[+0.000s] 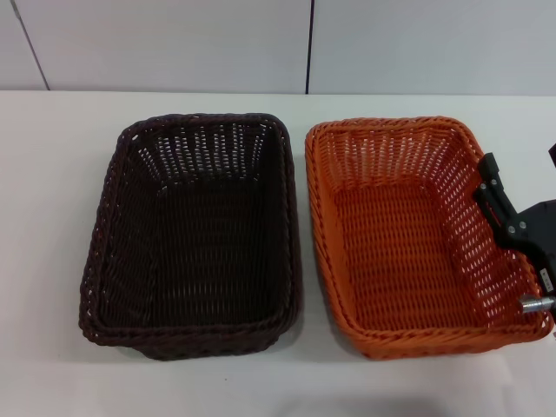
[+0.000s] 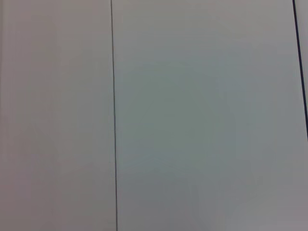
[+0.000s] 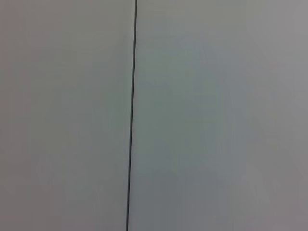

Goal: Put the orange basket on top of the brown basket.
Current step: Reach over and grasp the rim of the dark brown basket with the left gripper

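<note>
White table, grey panel wall behind.
Brown basket at 9 o'clock, orange basket just beside at 3; right gripper over its 3 o'clock rim, open.

The head view looks forward and steeply down from above onto a white tabletop, close enough that the very dark brown rectangular woven basket on the left and the bright orange rectangular woven basket on the right together span most of the frame, with a pale panelled wall across the far edge. The left wrist view faces a plain pale wall panel split by a thin dark vertical seam, and the right wrist view faces a like pale panel with its own dark seam. Neither wrist view takes in the tabletop or baskets; a seamed pale wall is all they have in common with the head view.
</note>
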